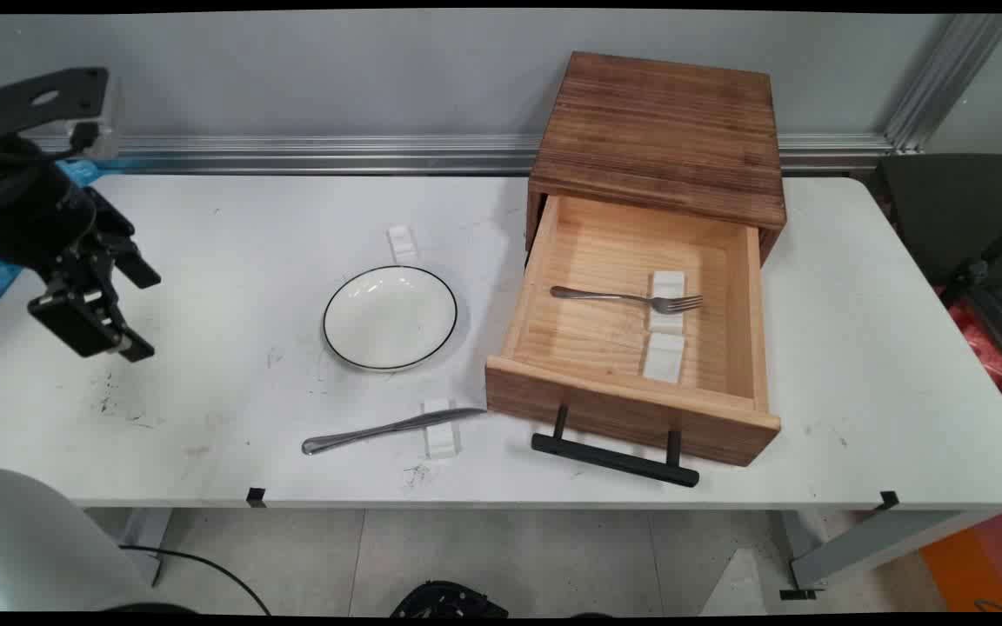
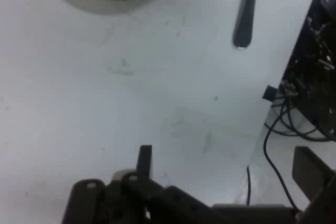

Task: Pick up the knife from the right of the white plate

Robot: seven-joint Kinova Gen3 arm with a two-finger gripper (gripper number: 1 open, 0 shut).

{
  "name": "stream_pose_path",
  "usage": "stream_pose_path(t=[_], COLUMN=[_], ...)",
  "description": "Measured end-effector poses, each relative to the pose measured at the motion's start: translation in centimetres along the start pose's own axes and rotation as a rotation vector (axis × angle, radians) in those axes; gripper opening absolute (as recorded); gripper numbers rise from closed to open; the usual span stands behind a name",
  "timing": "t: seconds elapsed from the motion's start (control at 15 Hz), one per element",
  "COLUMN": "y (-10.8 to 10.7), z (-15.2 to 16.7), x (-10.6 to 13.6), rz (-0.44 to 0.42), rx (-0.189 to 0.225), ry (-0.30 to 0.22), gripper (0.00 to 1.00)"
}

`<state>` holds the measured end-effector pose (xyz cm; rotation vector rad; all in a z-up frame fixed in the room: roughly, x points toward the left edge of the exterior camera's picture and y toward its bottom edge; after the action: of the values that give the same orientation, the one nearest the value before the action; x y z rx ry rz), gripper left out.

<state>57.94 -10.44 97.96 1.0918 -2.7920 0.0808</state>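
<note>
Nearest the camera, a butter knife (image 1: 384,429) is lying on the white table (image 1: 858,365), its blade resting across a small white rest (image 1: 441,428). Just right of it, the black bar handle (image 1: 614,458) of an open wooden drawer (image 1: 631,404) is jutting toward the near edge. Inside the drawer a fork (image 1: 631,299) is lying with its tines on one white block (image 1: 666,300), and a second white block (image 1: 664,356) is sitting nearer. A white plate with a black rim (image 1: 390,316) is sitting left of the drawer, with another white rest (image 1: 402,243) just beyond it. At the far left the gripper (image 1: 123,309) is hanging above bare tabletop with its fingers (image 1: 137,271) spread apart, holding nothing, well apart from the plate. The wooden cabinet (image 1: 662,130) is standing farthest back against the wall. No readable writing is showing.
</note>
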Motion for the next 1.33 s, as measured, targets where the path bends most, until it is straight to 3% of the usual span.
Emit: stream_pose_path(t=[0.2,0.47,1.33], y=[0.7,2.7,7.8], z=[0.9,4.3,15.2], x=[-0.2,1.8,8.3], rz=[-0.012,-0.018,0.020], rx=[-0.013,-0.022,0.031], ry=[0.032,0.094,0.106], gripper=[1.00,1.00,1.00])
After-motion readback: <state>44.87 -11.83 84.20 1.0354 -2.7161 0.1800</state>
